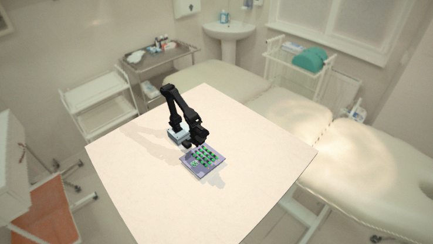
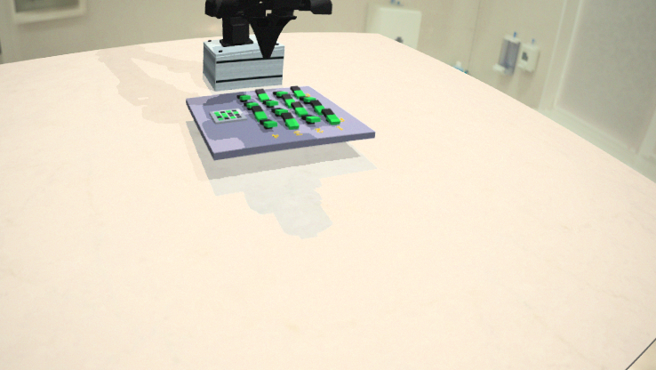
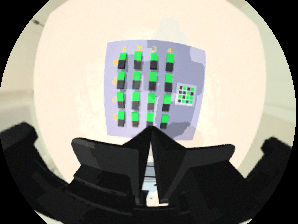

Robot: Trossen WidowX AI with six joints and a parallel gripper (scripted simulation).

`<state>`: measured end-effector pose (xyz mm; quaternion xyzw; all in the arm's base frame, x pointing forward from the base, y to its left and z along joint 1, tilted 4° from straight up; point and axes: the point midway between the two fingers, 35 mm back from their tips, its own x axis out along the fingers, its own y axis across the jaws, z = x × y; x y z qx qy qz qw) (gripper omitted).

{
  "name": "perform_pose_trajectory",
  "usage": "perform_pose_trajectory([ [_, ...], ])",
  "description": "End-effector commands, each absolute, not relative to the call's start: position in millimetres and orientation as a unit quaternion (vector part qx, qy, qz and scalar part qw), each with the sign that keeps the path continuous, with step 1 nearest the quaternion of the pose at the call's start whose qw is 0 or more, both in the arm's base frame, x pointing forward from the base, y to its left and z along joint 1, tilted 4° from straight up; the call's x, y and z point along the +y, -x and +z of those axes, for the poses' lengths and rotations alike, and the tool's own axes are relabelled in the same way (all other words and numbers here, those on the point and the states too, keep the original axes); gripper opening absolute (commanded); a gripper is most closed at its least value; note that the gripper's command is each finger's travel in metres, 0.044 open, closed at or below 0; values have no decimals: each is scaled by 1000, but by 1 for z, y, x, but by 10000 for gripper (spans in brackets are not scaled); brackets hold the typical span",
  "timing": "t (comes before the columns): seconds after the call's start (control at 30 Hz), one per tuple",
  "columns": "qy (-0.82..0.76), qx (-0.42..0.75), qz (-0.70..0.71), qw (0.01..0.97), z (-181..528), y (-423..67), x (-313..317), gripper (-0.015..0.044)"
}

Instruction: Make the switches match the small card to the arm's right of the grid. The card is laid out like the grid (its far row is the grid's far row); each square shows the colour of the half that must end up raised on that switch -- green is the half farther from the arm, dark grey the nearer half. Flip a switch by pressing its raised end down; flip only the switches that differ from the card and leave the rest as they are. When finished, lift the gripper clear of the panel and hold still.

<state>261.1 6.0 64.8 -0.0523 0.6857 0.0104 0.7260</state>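
Note:
The black gripper (image 2: 267, 58) (image 3: 151, 128) is shut with nothing between its fingertips. It hangs above the arm-side edge of the panel, clear of the switches; its tips are hidden in the top view. The lilac panel (image 1: 201, 173) (image 2: 248, 140) (image 3: 196, 65) bears a four-by-four grid of green and dark rocker switches. In the exterior view, the far row's switch 4 (image 2: 269, 124) and switch 2 (image 2: 313, 119) have green raised, while switch 3 (image 2: 292, 123) and switch 1 (image 2: 332, 118) have dark raised. The small card (image 1: 193, 163) (image 2: 228, 115) (image 3: 185, 95) shows green and dark squares beside the grid.
The arm's grey base (image 1: 178, 136) (image 2: 250, 68) stands behind the panel on the pale table (image 1: 169, 196) (image 2: 321, 285). Yellow marks line the panel's far side and one flank. The arm's shadows fall on the panel and table.

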Motion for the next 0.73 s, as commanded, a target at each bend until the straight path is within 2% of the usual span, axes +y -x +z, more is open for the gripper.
perform_pose_trajectory([
  [0.0,51,690,10,722,69,-264,9,0],
  [0.17,51,689,10,723,76,-305,26,0],
  [0.7,51,689,10,723,76,-307,27,0],
])
